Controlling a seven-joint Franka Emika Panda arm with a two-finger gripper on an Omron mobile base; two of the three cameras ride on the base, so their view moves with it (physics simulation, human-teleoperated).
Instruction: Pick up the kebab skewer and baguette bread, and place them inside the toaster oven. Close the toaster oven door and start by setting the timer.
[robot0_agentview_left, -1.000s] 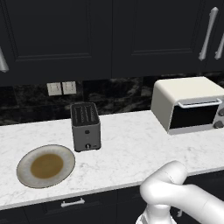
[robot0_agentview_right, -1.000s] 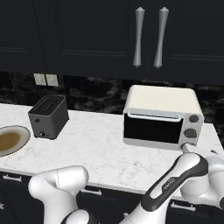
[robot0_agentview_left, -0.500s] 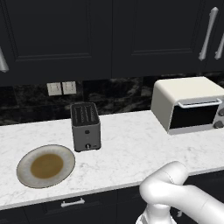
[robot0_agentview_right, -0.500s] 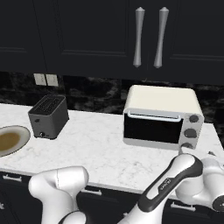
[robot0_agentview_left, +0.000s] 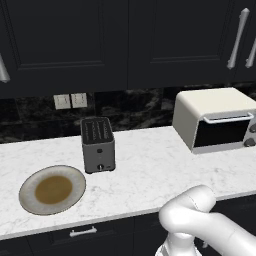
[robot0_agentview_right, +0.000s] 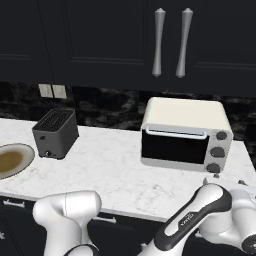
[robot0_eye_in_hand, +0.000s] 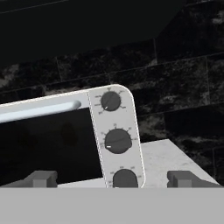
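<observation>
The cream-white toaster oven stands at the right of the marble counter. Its dark glass door is shut, with the silver bar handle along its top. My gripper is open and empty, close in front of the oven's right-hand control panel. Three round knobs sit in a column there: the top one, the middle one and the lowest one between my fingertips. The kebab skewer and the baguette bread are hidden from view.
A dark-grey slot toaster stands mid-counter. A round plate with a brown-stained centre lies at the left. Dark cabinets with silver handles hang above, and the wall behind is black stone.
In the right base view my forearm has shifted slightly near the oven's right side. The oven, the toaster and the plate have not moved.
</observation>
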